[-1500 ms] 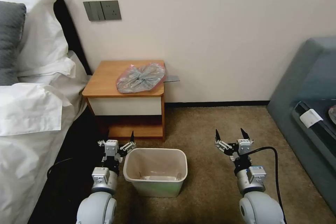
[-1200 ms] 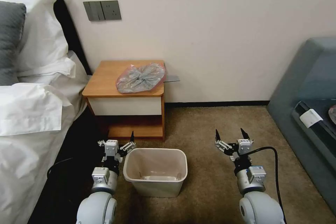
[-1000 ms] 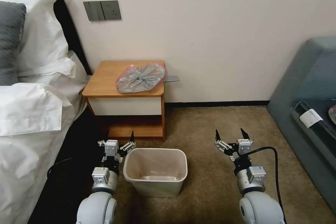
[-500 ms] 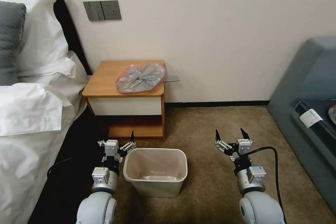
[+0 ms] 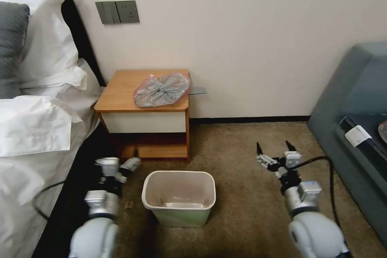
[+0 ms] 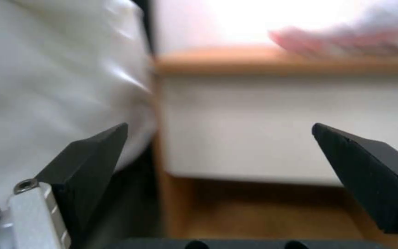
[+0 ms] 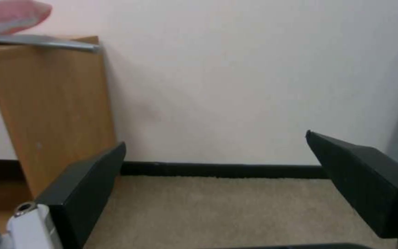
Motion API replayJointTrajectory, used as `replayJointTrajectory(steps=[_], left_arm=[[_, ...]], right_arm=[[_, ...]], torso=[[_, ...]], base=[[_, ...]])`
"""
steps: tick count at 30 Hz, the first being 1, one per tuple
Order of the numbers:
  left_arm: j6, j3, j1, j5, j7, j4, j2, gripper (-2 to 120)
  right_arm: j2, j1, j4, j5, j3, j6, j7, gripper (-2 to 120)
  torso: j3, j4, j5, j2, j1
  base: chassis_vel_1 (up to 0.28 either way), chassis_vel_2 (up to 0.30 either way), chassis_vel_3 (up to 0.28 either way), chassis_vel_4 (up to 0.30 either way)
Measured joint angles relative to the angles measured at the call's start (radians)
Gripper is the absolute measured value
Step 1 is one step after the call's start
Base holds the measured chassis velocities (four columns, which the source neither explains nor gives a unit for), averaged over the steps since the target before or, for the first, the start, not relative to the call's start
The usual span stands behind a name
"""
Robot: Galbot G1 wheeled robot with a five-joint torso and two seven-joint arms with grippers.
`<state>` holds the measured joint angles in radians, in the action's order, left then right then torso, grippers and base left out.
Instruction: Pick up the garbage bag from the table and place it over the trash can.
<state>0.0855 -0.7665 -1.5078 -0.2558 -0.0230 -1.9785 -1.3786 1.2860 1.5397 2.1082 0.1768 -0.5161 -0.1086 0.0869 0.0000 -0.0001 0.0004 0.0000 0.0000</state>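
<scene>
While the garbage bag [image 5: 162,89] lies crumpled on the far table [image 5: 121,92], you've nothing done — left gripper [image 5: 117,164] and right gripper [image 5: 277,150] hang spread and empty beside the near, unlined trash can [image 5: 179,197].

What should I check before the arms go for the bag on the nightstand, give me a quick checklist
1. Garbage bag lying free on the table: ok.
2. Left gripper jaws wide open, empty: ok.
3. Right gripper jaws wide open, empty: ok.
4. Either gripper at the bag: not ok; both are rising, well above the floor, either side of the trash can.
5. Trash can upright, mouth open, unlined: ok.
6. Bag's opening easy to find: cannot tell; it lies bunched.
</scene>
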Motion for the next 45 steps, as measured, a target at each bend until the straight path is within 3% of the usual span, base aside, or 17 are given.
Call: replayJointTrajectory(steps=[4,5,6,8,13,16,18,20,23,28,32,35,45], left_arm=[[0.032,-0.076,0.015,-0.089,-0.009,0.007,0.043,100],[0.035,-0.082,0.017,-0.100,-0.009,0.008,0.047,100],[0.035,-0.082,0.017,-0.100,-0.009,0.008,0.047,100],[0.036,-0.084,0.017,-0.102,-0.010,0.009,0.048,100],[0.036,-0.083,0.017,-0.106,-0.009,0.009,0.049,100],[0.001,0.055,-0.037,-0.191,0.097,-0.020,0.058,100],[-0.004,0.078,-0.045,-0.203,0.114,-0.026,0.060,100],[-0.022,0.136,-0.068,-0.236,0.160,-0.039,0.063,100],[-0.024,0.143,-0.071,-0.239,0.166,-0.041,0.063,100],[-0.023,0.146,-0.072,-0.235,0.166,-0.041,0.063,100],[0.005,0.175,-0.092,-0.128,0.153,-0.020,0.036,100],[0.036,0.164,-0.084,-0.065,0.089,0.004,0.012,99],[0.053,0.134,-0.075,-0.059,0.061,0.016,0.006,98]], right_arm=[[0.004,-0.019,-0.020,-0.063,0.017,0.079,0.002,100],[0.006,-0.029,-0.046,-0.079,0.026,0.150,-0.017,100],[0.006,-0.029,-0.046,-0.079,0.026,0.150,-0.017,100],[0.013,-0.056,-0.082,-0.106,0.045,0.239,-0.039,100],[0.010,-0.092,-0.120,-0.150,0.069,0.302,-0.051,100],[-0.041,-0.236,-0.230,-0.298,0.150,0.353,-0.051,100],[-0.047,-0.266,-0.248,-0.322,0.162,0.357,-0.049,100],[-0.071,-0.414,-0.339,-0.410,0.231,0.363,-0.044,100],[-0.081,-0.530,-0.424,-0.503,0.291,0.367,-0.039,100],[-0.070,-0.679,-0.550,-0.677,0.360,0.407,-0.040,100],[-0.031,-0.789,-0.653,-0.816,0.398,0.448,-0.040,100],[0.035,-0.892,-0.787,-1.003,0.399,0.528,-0.037,100],[0.121,-1.007,-0.987,-1.174,0.385,0.579,-0.037,100]], torso=[[0.000,0.0002,0.0001,0.000,0.000],[0.000,0.0002,-0.0006,0.000,0.000],[0.000,0.0002,-0.0006,0.000,0.000],[0.000,-0.0001,-0.0004,0.000,0.000],[0.000,0.0000,-0.0004,0.000,0.000],[0.000,-0.0001,-0.0005,0.000,0.000],[0.000,-0.0001,-0.0002,0.000,0.000],[0.000,0.0000,-0.0004,0.000,0.000],[0.000,0.0004,-0.0004,0.000,0.000],[0.000,-0.0002,-0.0004,0.000,0.000],[0.000,0.0002,-0.0006,0.000,0.000],[0.000,0.0000,-0.0005,0.000,0.000],[0.000,0.0002,-0.0005,0.000,0.000]], base=[[0.000,0.000,0.000,0.000],[0.000,0.000,0.000,0.000],[0.000,0.000,0.000,0.000],[0.000,0.000,0.000,0.000],[0.000,0.000,0.000,0.000],[0.000,0.000,0.000,0.000],[0.000,0.000,0.000,0.000],[0.000,0.000,0.000,0.000],[0.000,0.000,0.000,0.000],[0.000,0.000,0.000,0.000],[0.000,0.000,0.000,0.000],[0.000,0.000,0.000,0.000],[0.000,0.000,0.000,0.000]])
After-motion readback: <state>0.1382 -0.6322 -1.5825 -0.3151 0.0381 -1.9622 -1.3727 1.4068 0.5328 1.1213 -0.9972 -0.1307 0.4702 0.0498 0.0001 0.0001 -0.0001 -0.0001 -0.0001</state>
